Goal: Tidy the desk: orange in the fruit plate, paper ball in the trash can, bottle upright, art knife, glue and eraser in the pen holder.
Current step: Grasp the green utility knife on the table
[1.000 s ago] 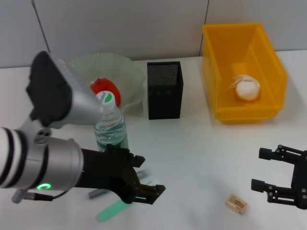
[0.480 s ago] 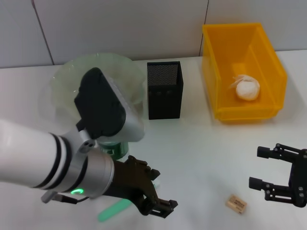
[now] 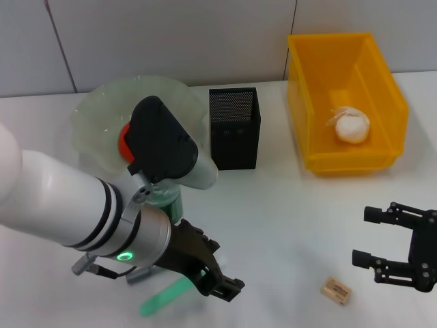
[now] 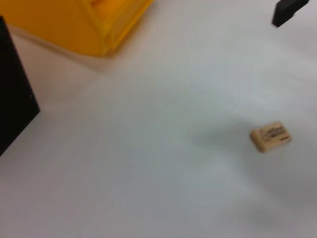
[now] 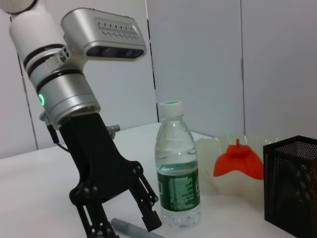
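Note:
My left gripper (image 3: 220, 283) is open and empty, low over the table's front, just right of a green stick (image 3: 162, 298) and a grey pen-like tool (image 3: 139, 275). It also shows in the right wrist view (image 5: 123, 220). The bottle (image 5: 178, 182) stands upright behind it, mostly hidden by the arm in the head view. The reddish orange (image 3: 124, 141) lies in the clear fruit plate (image 3: 92, 113). The paper ball (image 3: 352, 126) lies in the yellow bin (image 3: 389, 96). The eraser (image 3: 336, 291) lies at the front right, also seen in the left wrist view (image 4: 270, 137). My right gripper (image 3: 390, 254) is open beside it.
The black mesh pen holder (image 3: 234, 128) stands mid-table between plate and bin. My bulky left arm (image 3: 75, 205) covers the front left of the table. A white wall runs behind the table.
My left arm has swung right and forward, now covering most of the bottle; its gripper has moved slightly down and right. The right gripper has hardly moved.

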Tool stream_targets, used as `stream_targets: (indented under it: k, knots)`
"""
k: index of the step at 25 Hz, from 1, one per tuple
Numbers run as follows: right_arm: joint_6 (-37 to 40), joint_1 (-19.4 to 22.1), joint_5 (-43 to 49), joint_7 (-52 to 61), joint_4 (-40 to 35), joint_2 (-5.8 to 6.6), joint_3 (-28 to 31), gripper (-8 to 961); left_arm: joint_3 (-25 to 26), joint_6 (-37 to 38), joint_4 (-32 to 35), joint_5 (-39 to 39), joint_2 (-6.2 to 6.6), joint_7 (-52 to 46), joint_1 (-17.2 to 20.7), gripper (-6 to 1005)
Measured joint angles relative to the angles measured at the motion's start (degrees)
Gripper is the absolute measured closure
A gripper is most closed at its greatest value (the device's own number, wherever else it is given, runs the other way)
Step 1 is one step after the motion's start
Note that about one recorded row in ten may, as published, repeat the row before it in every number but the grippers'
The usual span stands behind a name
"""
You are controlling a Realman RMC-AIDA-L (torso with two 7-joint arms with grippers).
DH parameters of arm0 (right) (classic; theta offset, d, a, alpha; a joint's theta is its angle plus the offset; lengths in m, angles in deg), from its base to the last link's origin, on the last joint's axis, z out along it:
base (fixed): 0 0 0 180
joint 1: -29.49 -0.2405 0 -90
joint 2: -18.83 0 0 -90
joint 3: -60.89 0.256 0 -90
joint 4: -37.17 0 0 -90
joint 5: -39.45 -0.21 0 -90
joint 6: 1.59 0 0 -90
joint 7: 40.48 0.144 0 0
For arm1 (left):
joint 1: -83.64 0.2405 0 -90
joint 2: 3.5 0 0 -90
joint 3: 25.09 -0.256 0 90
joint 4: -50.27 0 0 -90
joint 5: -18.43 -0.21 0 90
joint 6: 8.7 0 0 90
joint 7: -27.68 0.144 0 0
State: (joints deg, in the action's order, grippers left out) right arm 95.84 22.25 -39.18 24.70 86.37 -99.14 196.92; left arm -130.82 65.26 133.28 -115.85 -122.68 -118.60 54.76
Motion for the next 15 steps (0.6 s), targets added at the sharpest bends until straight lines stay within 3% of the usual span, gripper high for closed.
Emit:
stream_targets:
  k: [5,15]
  knots:
    - [0.4,-0.5,1.2,-0.1,-0.2,0.04,-0.4,176,-0.1,-0.9,-3.8,-1.5,0.0,-0.8,-1.6,248]
    - [0.8,-0.9,2.4,-0.1,-0.1,-0.13,-0.5,177,-0.8,-0.8,-4.5,-2.6,0.0,-1.6,-2.1,261]
